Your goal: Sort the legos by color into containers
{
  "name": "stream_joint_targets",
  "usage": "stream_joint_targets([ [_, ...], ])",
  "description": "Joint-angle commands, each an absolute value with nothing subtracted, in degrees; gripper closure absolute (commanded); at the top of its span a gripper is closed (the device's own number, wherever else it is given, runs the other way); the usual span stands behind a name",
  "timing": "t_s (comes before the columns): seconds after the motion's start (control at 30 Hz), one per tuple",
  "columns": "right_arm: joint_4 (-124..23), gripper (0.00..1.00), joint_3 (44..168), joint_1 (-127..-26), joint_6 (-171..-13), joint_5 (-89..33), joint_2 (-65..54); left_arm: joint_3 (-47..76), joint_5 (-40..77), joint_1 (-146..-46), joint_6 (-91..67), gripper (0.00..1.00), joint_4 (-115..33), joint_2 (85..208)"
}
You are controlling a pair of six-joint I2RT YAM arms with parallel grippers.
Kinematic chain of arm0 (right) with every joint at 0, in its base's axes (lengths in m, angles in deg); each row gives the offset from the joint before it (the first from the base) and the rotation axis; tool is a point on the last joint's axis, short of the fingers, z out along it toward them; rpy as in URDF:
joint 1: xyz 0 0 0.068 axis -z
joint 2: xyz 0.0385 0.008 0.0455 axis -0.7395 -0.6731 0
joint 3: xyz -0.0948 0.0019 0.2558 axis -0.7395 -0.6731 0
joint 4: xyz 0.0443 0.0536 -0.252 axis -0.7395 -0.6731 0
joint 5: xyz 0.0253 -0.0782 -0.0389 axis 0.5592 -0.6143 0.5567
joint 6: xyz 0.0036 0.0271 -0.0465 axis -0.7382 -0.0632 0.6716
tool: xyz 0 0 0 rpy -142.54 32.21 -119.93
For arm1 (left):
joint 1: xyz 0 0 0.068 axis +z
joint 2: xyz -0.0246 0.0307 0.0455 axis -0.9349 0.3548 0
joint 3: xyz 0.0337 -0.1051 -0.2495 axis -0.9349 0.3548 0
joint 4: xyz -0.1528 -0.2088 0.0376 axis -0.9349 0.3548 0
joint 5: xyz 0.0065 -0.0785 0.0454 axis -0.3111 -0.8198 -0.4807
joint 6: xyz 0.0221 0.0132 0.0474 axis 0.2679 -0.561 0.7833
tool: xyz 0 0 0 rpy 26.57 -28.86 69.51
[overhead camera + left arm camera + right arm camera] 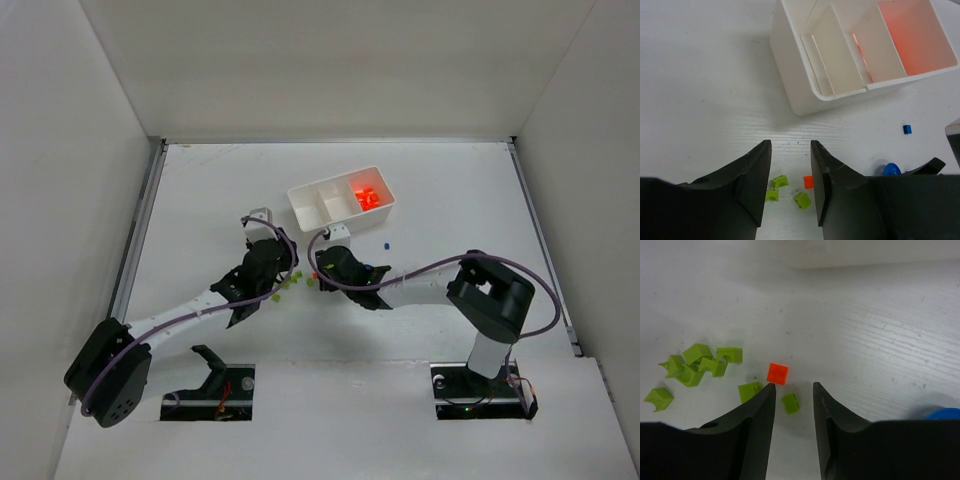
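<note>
The white three-compartment tray [305, 196] stands at the table's middle back, with orange bricks [367, 197] in its right compartment. It also shows in the left wrist view [790, 80]. Yellow-green bricks [286, 285] and one small orange brick [314, 275] lie between the two wrists. My left gripper [791, 145] is open and empty above a green brick [802, 200], with the orange brick [809, 181] by its right finger. My right gripper [794, 386] is open and empty, one green brick [790, 403] between its fingers and the orange brick [777, 373] at its left fingertip.
A cluster of green bricks [700, 362] lies left of the right gripper. A rounded blue piece [891, 169] and a tiny blue brick [385, 243] lie right of the pile. White enclosure walls surround the table. The two wrists are close together.
</note>
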State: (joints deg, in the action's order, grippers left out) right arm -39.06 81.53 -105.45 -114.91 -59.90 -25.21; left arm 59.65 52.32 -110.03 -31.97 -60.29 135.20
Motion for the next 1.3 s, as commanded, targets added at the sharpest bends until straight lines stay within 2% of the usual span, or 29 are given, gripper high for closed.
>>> stream_joint_targets([
  [0.0, -38.75, 0.58, 85.06, -107.06, -115.16, -61.71, -26.43, 61.07, 52.29, -109.08, -32.99, 0.65, -62.67, 133.25],
  [0.47, -42.62, 0.57, 89.28, -107.76, -117.01, -66.45, -32.15, 64.68, 50.71, -107.05, -33.34, 0.65, -63.02, 128.33],
  [0.63, -43.67, 0.6, 89.89, -108.2, -117.19, -66.81, -33.11, 64.07, 50.62, -106.79, -33.16, 0.65, -62.76, 128.5],
  [0.9, -44.9, 0.58, 89.98, -109.7, -116.48, -68.48, -33.55, 64.07, 50.79, -106.61, -33.51, 0.65, -63.46, 129.99],
  [1.1, -45.61, 0.67, 90.07, -109.7, -116.13, -68.92, -34.61, 65.21, 52.19, -105.56, -34.21, 0.64, -62.58, 128.33],
  [1.27, -44.82, 0.79, 89.37, -109.44, -116.14, -69.01, -33.82, 66.0, 53.78, -104.24, -35.1, 0.62, -60.65, 126.04],
])
